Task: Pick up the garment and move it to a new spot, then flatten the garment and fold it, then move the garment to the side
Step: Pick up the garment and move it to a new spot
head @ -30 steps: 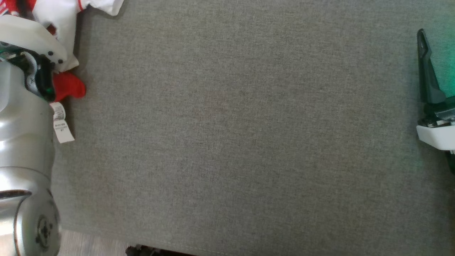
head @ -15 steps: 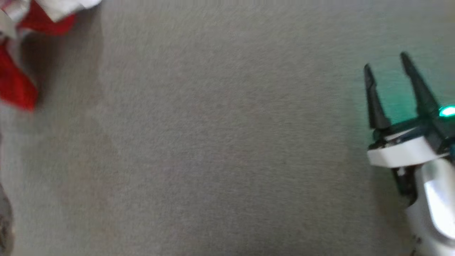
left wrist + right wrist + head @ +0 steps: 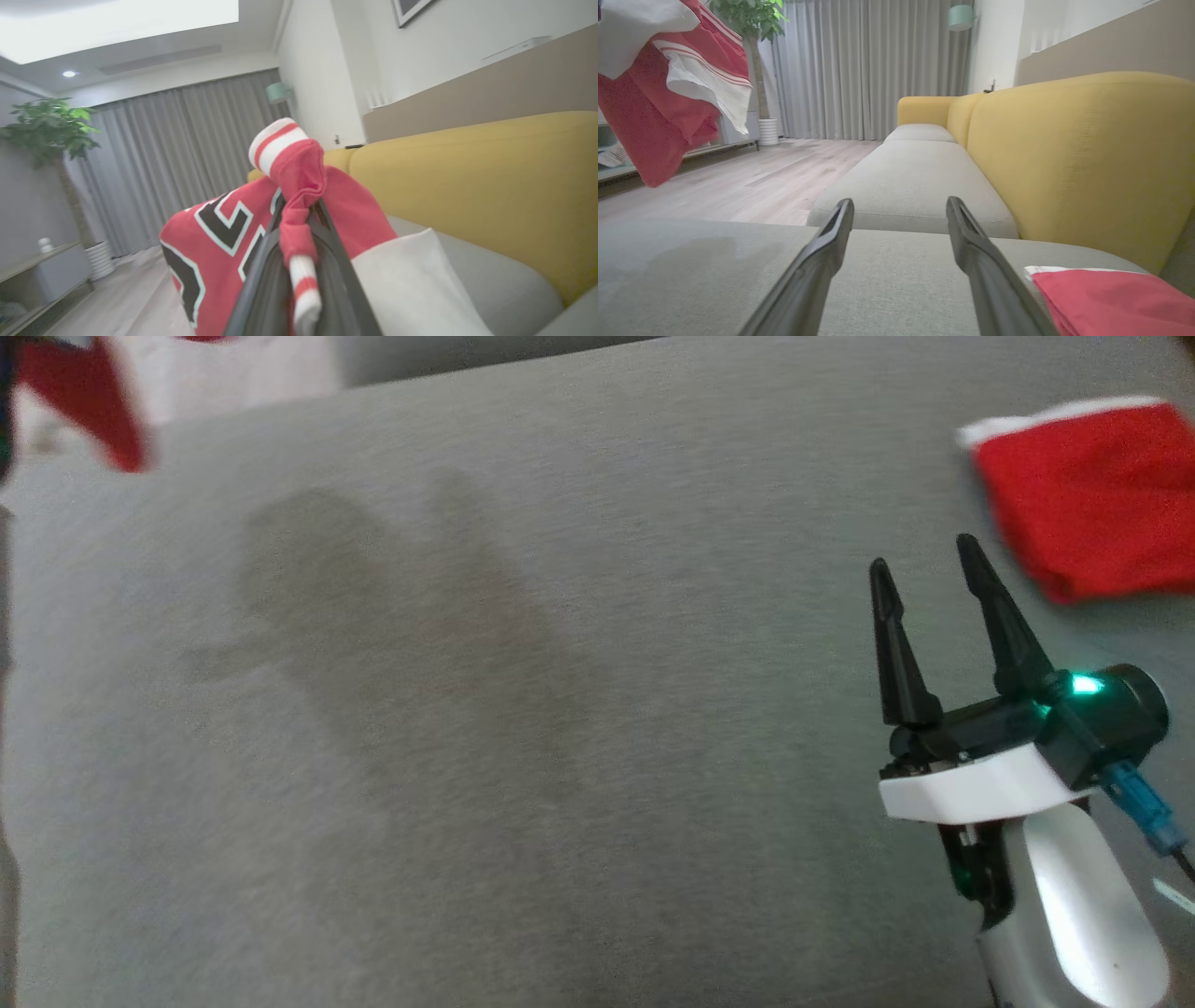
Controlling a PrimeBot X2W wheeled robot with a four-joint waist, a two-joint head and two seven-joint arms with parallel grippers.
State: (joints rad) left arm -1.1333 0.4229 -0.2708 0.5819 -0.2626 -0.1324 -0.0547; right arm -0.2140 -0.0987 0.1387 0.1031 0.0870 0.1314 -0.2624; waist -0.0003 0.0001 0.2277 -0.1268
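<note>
In the head view the garment [image 3: 84,392] is showing as a blurred red and white bunch far off to the left of the right pincer [image 3: 922,556] and beyond its fingertips, apparently hanging clear of the grey sofa seat [image 3: 523,728]. That pincer is hovering over the seat with its fingers spread and nothing between them, and a folded red cloth [image 3: 1088,495] is lying just past its tips to the right. In the left wrist view the left pincer [image 3: 299,205] is pressing together on a twisted red fold of the garment. A striped cuff is poking up past the fingertips, while the lettered red panel is bulging to the left of the fingers and a white panel to the right. In the right wrist view the garment is dangling high to the left of the spread fingers. Its long axis is running roughly up and down, and a red corner is pointing down toward the floor side. Judging from this, the pick-up is looking done and the carry to a new spot is under way. The laying down, flattening, folding and moving aside are all looking left to do, since the garment is bunched and not spread anywhere.
</note>
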